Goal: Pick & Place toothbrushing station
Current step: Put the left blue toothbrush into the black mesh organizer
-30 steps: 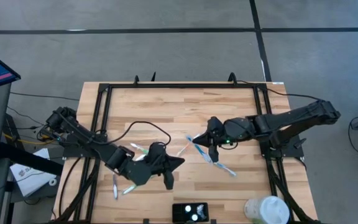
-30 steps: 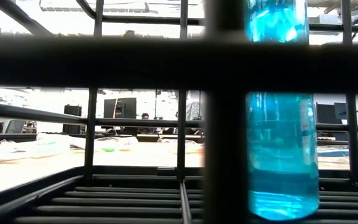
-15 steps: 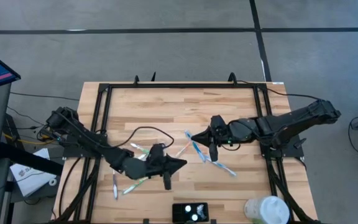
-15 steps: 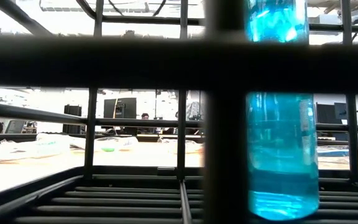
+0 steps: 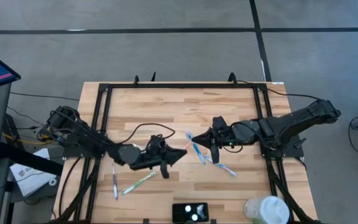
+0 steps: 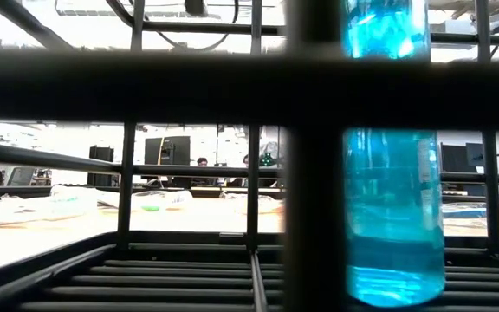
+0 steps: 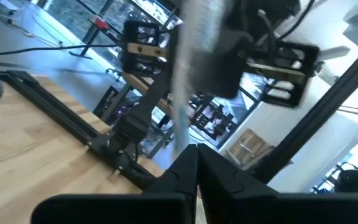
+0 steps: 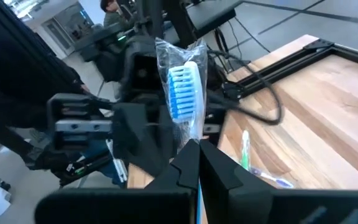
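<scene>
Mid-table, well inside the frame (image 5: 102, 99), right fingers clamped on a wrapped toothbrush, left (image 5: 182, 151) empty.

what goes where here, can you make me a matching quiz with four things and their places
Things:
1. blue toothbrush
2. green toothbrush
3. toothbrushing station
4. white cup

Places:
a. middle of the table's bottom edge in the high view
b. lying loose on the wood, left half of the table
c. table's bottom right corner in the high view
d. held upright, in its wrapper, between the right gripper's fingers

Pairs: 1-d, 2-b, 3-a, 4-c
</scene>
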Robot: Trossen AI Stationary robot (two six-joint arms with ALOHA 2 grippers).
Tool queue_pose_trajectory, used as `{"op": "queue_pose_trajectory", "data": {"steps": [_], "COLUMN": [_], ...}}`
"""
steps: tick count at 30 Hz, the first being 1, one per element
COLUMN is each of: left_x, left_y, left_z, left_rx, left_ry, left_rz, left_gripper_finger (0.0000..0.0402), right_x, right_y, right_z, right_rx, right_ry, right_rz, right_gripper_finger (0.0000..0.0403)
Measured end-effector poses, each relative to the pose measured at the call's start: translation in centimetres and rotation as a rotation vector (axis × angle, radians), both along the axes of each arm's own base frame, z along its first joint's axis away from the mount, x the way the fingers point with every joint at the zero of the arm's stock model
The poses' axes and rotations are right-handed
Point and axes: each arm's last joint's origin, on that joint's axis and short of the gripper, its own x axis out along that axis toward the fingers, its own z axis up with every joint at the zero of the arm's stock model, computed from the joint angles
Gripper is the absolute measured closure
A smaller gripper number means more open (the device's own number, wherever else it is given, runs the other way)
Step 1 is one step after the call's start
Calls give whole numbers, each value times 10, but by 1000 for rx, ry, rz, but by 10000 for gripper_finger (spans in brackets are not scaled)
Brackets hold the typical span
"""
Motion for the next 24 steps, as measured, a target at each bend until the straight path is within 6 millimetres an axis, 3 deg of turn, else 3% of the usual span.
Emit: {"op": "queue_pose_trajectory", "data": {"steps": [13, 24], "left_x": [5, 15], "left_y": [10, 37], "left_z": [0, 1], "left_rx": [-13, -8], "left_ry": [-9, -22], "left_rz": [-28, -6], "left_gripper_finger": [262, 242], "right_x": [0, 0], "right_y": [0, -1], "right_z": [0, 0], "right_rx": [-1, -8], "right_ry": [-1, -3], "right_rz": [-7, -41], "right_gripper_finger": [403, 403]}}
